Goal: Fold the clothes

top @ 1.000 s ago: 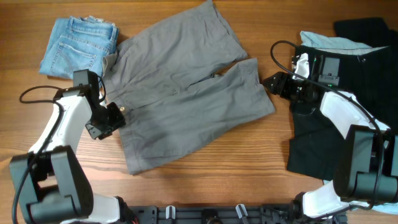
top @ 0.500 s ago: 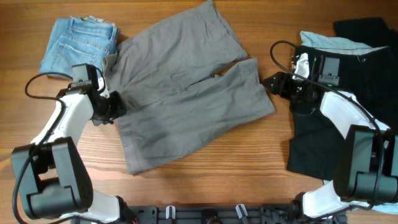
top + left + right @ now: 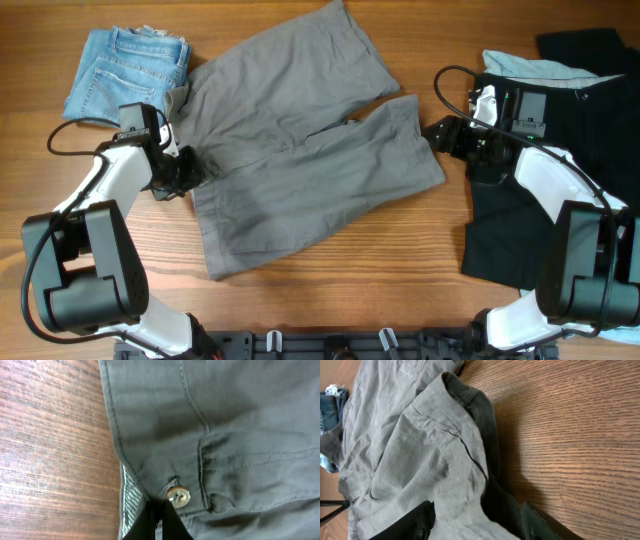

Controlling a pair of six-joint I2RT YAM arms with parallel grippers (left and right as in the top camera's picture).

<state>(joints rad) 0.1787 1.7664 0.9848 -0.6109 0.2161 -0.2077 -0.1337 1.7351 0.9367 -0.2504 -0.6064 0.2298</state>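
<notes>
Left gripper (image 3: 158,519) is closed to a sliver, apparently on the waistband edge of the grey shorts (image 3: 300,160) just beside the button (image 3: 178,496); so thin a bite may slip on lifting. Right gripper (image 3: 480,520) gapes astride the leg hem, holding nothing, so a one-sided pull would skew the cloth. Only overhead shows the shorts spread mid-table (image 3: 400,270), between denim shorts (image 3: 125,75) and black shorts (image 3: 510,230).

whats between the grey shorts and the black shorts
Overhead view: a bare strip of table, with the right tool open at the hem of the grey shorts.
</notes>
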